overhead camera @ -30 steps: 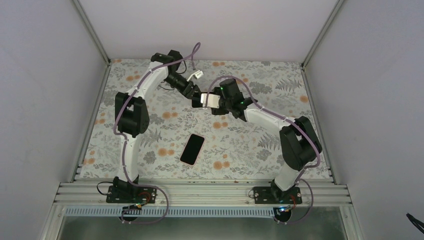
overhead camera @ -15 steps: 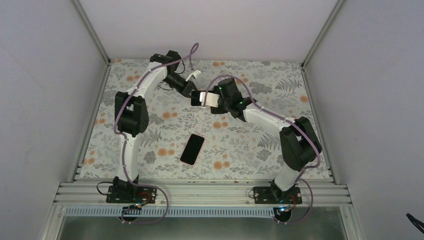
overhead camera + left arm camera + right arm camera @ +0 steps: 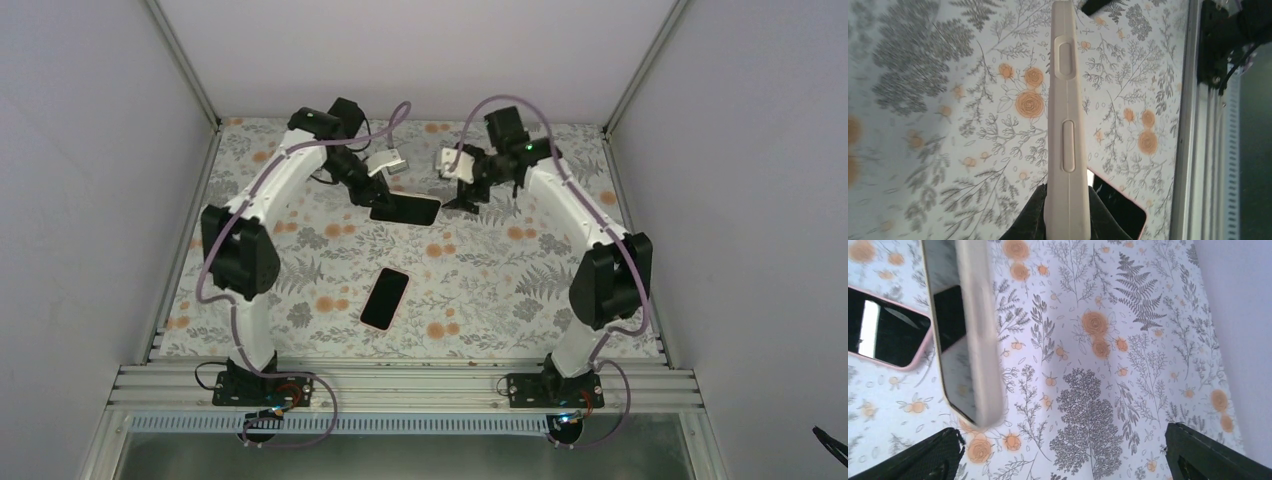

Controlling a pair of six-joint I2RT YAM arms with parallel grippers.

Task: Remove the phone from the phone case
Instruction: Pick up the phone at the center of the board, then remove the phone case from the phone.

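Observation:
My left gripper point(image 3: 372, 194) is shut on one end of a beige phone case point(image 3: 405, 208) and holds it above the back middle of the table. The left wrist view shows the case point(image 3: 1065, 100) edge-on, button covers toward me, pinched between the black fingers point(image 3: 1033, 217). Its broad face is dark and glossy like the phone's screen, but I cannot tell for sure that the phone is inside. My right gripper point(image 3: 467, 195) hangs open just right of the case. In the right wrist view, the case point(image 3: 975, 340) hangs apart from its fingers point(image 3: 933, 452).
A second phone with a pink rim point(image 3: 385, 298) lies flat, screen up, on the floral table near the middle, also in the wrist views point(image 3: 1120, 212) point(image 3: 883, 335). White walls enclose the table on three sides, and an aluminium rail point(image 3: 400, 380) runs along the near edge.
Both grippers were together on the case. The left gripper has shut on it, the right gripper has opened, let go and drawn back to the right, and the case now lies flatter.

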